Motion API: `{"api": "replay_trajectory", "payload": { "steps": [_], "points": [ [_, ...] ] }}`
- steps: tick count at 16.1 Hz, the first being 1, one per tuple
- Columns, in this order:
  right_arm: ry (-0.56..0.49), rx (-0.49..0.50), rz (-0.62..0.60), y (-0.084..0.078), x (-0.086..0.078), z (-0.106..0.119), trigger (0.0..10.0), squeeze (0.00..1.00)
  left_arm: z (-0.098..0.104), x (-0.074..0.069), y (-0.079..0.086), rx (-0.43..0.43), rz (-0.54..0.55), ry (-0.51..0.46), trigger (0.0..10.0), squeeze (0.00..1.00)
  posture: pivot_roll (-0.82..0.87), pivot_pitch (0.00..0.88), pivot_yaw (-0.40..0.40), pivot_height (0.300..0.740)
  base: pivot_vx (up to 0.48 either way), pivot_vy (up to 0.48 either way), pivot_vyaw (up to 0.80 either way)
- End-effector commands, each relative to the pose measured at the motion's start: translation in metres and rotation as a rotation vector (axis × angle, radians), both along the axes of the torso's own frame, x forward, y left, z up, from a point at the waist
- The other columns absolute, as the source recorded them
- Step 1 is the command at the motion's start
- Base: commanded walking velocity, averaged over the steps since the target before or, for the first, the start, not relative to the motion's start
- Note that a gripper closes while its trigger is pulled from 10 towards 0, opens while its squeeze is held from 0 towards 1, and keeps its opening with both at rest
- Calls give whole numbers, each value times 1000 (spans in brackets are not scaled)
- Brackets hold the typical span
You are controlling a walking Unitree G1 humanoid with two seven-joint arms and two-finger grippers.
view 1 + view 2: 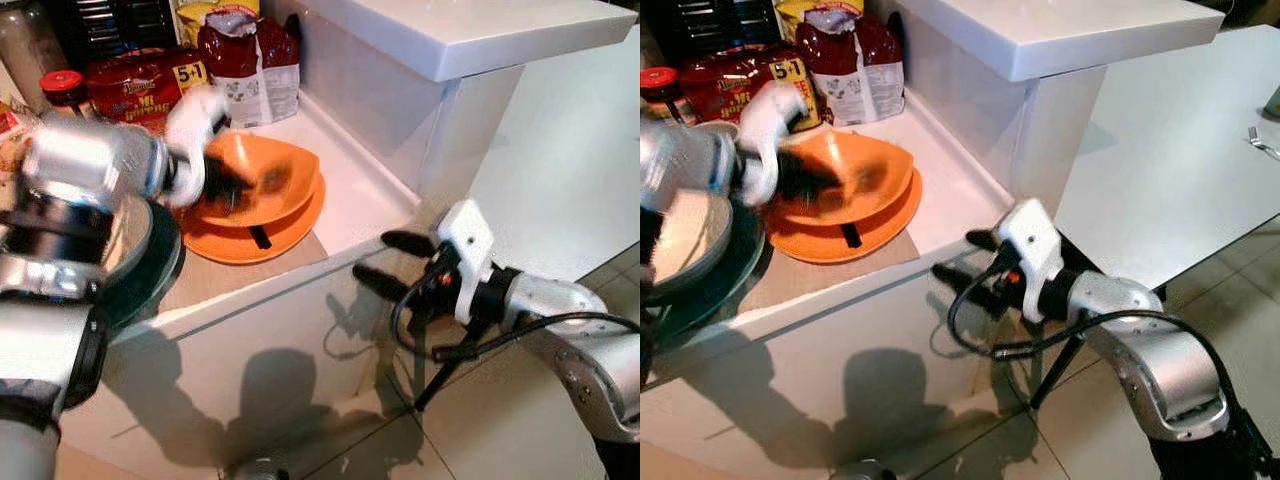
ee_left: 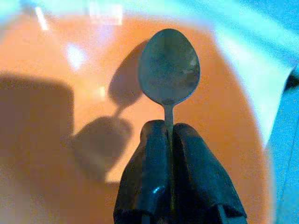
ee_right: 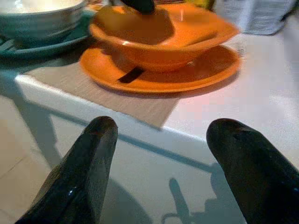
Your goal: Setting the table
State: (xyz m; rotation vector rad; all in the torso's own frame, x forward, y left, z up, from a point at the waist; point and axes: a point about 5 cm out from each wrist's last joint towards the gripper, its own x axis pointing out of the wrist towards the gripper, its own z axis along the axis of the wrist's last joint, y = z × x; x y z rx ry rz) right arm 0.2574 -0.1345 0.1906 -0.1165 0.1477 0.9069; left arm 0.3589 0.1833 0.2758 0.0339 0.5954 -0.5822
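the right gripper (image 1: 385,262) hangs in front of the white counter's (image 1: 350,190) front edge, its two blunt black fingers (image 3: 84,172) spread wide with nothing between them. just behind that edge lies a tan woven mat (image 3: 140,105) carrying a glossy orange plate (image 3: 205,74) with a deep orange bowl (image 3: 187,39) on it. the left gripper (image 2: 170,140) is pinched tight on the thin handle of a dull metal spoon (image 2: 169,65), held over the bowl's smooth inside, the oval head pointing straight away from the fingers. toward the back edge stand red bags (image 1: 235,50).
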Motion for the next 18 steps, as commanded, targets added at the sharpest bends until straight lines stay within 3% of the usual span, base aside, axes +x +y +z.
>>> {"api": "replay_trajectory", "payload": {
  "steps": [1, 5, 6, 8, 9, 10, 12, 14, 17, 18],
  "points": [
    [-39, 38, -39, -6, 5, 11, 10000, 0, 23, -1, -3, -46, -4, -97, 0, 0, 16, 0, 6, 740, 0, 0, 0],
    [-74, 60, -58, -5, 9, 14, 10000, 0, 37, -7, 8, -75, 65, -225, 0, 0, 14, 0, 14, 740, 0, 0, 0],
    [-98, 87, -66, -3, 9, 19, 10000, 0, 42, -12, 11, -107, 75, -290, 0, 0, 10, 0, 14, 740, 0, 0, 0],
    [-141, 191, -107, 0, 3, 30, 10000, 0, 49, -41, 7, -178, 19, -514, 0, 0, 15, 0, -3, 740, 0, 0, 0],
    [-141, 213, -103, 1, -4, 28, 10000, 0, 44, -62, 3, -286, -46, -569, 9882, 0, 13, 16, -16, 740, 0, 0, 0],
    [-175, 187, -112, 1, -11, 22, 10000, 0, 23, -88, 2, -317, -93, -593, 10000, 0, 21, 19, -24, 740, 0, 0, 0],
    [-159, 217, -187, 0, -9, 18, 10000, 0, 2, -101, 3, -237, -43, -567, 10000, 0, 25, 26, -35, 740, 0, 0, 0],
    [-138, 249, -206, 7, -9, 16, 10000, 0, -16, -116, -7, -164, -60, -587, 10000, 0, 25, 30, -46, 740, 0, -435, 0],
    [-167, 202, -153, 17, -14, 12, 10000, 0, -30, -121, -19, -160, -16, -601, 10000, 0, 23, 34, -55, 740, 0, -480, 0],
    [-163, 217, -180, 17, -13, 10, 10000, 0, -43, -119, -22, -100, 18, -592, 10000, 0, 26, 32, -56, 740, 0, -480, 800]
  ]
}}
